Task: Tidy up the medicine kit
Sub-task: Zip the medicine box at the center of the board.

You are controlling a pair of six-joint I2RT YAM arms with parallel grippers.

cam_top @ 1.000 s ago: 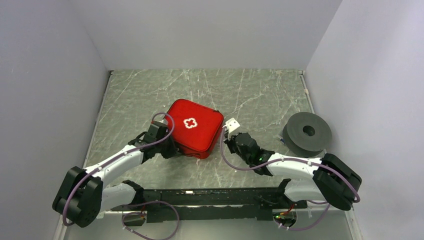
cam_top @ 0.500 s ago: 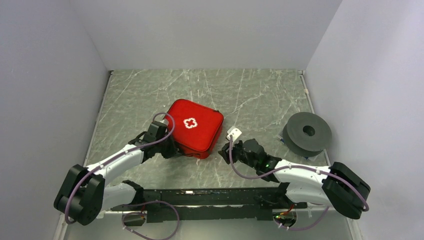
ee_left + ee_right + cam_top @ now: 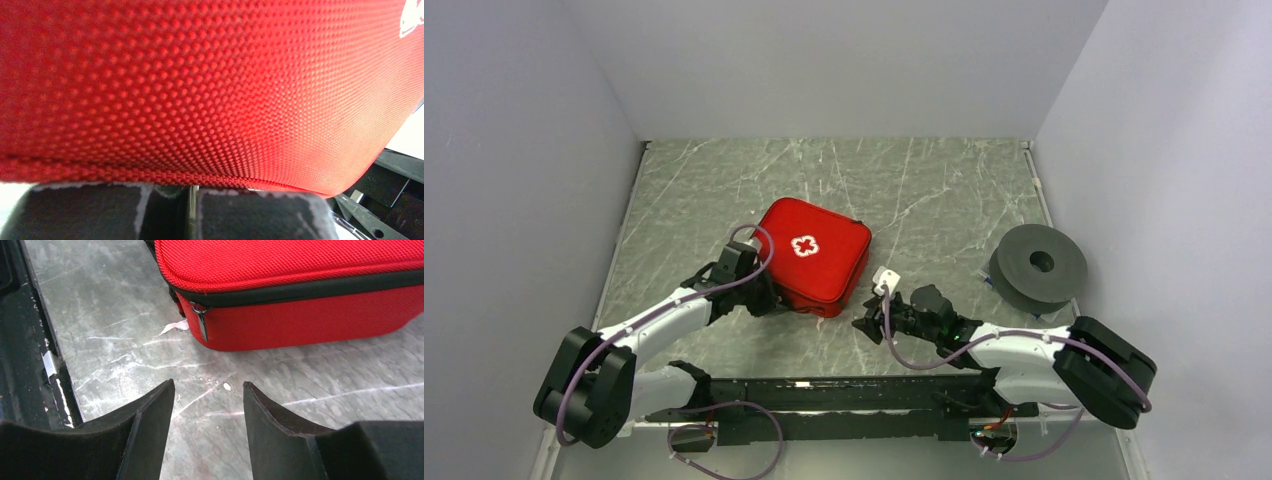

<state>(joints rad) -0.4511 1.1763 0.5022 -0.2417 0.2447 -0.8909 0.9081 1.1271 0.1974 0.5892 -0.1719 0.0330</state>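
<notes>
Where table (image 3: 924,190) lies nearest arm bases, right hand (image 3: 208,387) listed released, fingers parted, empty, aimed at zip pull (image 3: 201,322). Left hand (image 3: 769,297) listed clenched, pressed against medicine kit (image 3: 814,255) near-left edge. Kit laid flat mid-table, lid down. Grey disc (image 3: 1037,266) set well right.

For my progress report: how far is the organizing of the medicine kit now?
Not done yet: the medicine kit lies closed, zip pull at its corner. In hand: the left gripper, shut, sits against the kit's near-left edge; the right gripper is open and empty. Left: probably gripping and pulling the zip.
</notes>
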